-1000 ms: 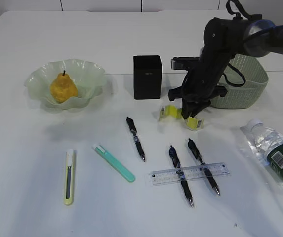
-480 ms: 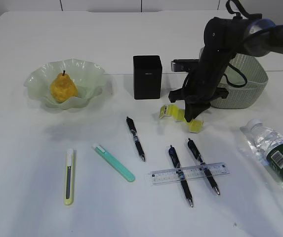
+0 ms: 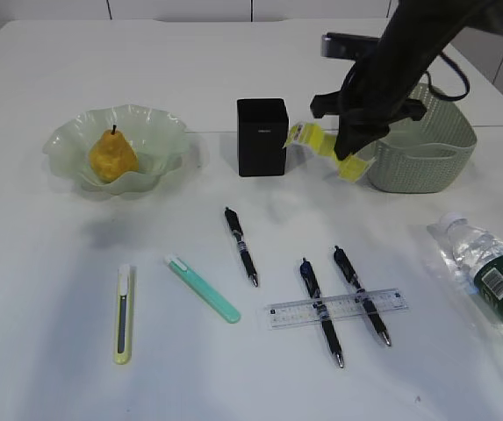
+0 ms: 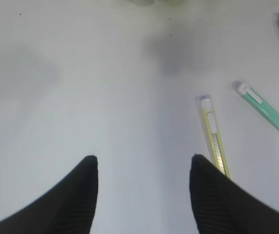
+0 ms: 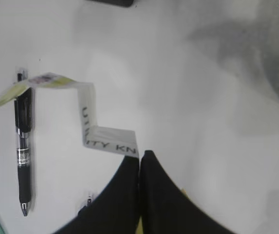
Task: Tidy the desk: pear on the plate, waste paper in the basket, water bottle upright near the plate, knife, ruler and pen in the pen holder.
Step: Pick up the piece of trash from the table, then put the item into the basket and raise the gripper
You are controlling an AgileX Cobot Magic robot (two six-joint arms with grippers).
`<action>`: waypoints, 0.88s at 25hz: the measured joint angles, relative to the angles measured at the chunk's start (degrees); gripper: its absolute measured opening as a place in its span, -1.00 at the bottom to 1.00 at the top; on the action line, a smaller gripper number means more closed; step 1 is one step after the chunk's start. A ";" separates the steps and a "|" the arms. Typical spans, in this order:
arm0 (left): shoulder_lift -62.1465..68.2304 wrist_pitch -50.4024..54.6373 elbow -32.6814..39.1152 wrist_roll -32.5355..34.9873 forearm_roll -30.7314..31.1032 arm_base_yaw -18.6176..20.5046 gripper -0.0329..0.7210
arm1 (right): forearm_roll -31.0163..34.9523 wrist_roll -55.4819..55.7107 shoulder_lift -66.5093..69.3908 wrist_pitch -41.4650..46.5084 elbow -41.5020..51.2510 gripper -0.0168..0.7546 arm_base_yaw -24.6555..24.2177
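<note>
A broad white bench (image 3: 75, 342) fills nearly the whole exterior view, its surface smooth and evenly lit, with only soft, faint shadows on it. Beyond its rounded far edge stands a pale wall (image 3: 181, 9) divided by thin dark vertical seams.

The water bottle (image 3: 495, 279) is cut off by the exterior view's right edge.
</note>
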 joint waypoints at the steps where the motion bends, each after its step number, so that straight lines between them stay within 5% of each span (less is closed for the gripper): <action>1: 0.00 -0.24 0.00 0.00 0.00 0.00 0.19 | 0.00 0.00 -0.72 0.00 -0.11 -0.99 -0.83; 12: 0.00 -0.46 0.00 0.00 0.00 0.00 0.19 | 0.82 1.01 -3.87 -3.82 -0.64 -0.99 -14.66; 22: 0.00 -0.46 0.00 0.00 0.00 0.00 0.18 | 1.06 2.57 -3.87 -16.35 -0.64 -0.99 -15.61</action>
